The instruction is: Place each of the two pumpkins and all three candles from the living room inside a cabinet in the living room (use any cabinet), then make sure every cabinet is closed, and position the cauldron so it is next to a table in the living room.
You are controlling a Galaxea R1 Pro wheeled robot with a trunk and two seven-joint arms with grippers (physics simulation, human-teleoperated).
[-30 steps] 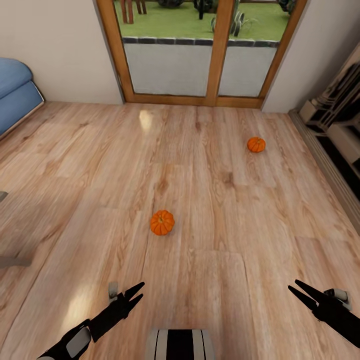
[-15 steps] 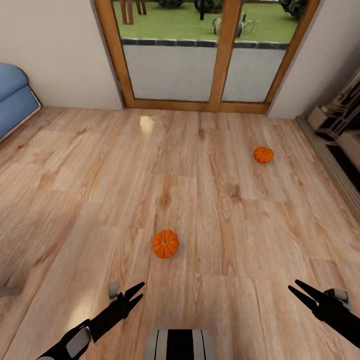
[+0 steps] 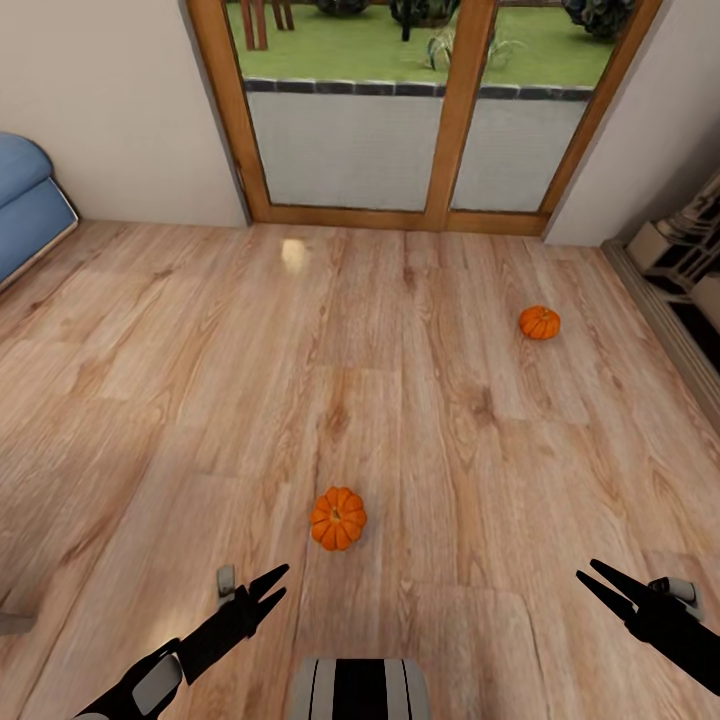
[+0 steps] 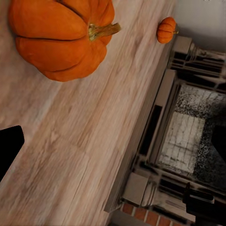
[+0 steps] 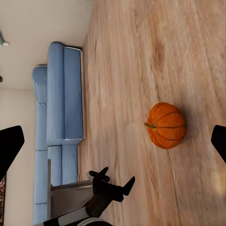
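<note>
**Two pumpkins on the floor, both grippers empty**

I count two pumpkins on the light wood plank floor (image 3: 150, 400) and two grippers low in my head view. The nearer pumpkin (image 3: 338, 518) sits just below the centre of the frame, a little ahead of the left gripper (image 3: 277, 583) and apart from it. The farther pumpkin (image 3: 539, 322) lies right of centre, nearer the glass patio doors (image 3: 420, 110) that run along the top edge.

My left gripper, at the lower left, has its two black fingers spread a small way, holding nothing and touching nothing. My right gripper (image 3: 590, 580), at the lower right, shows a similar narrow spread and is also empty.

Both pumpkins are orange, ribbed and round. In the left wrist view the nearer one (image 4: 61, 37) fills the upper left with a short brownish stem, while the farther one (image 4: 166, 29) is small at the top, beside the brick fireplace (image 4: 188, 136). The right wrist view shows the nearer pumpkin (image 5: 165, 125) right of centre and the blue sofa (image 5: 59, 132) along the left, with the left gripper (image 5: 117, 181) at the bottom.

A corner of that sofa (image 3: 30, 210) sits at the left edge of my head view.
</note>
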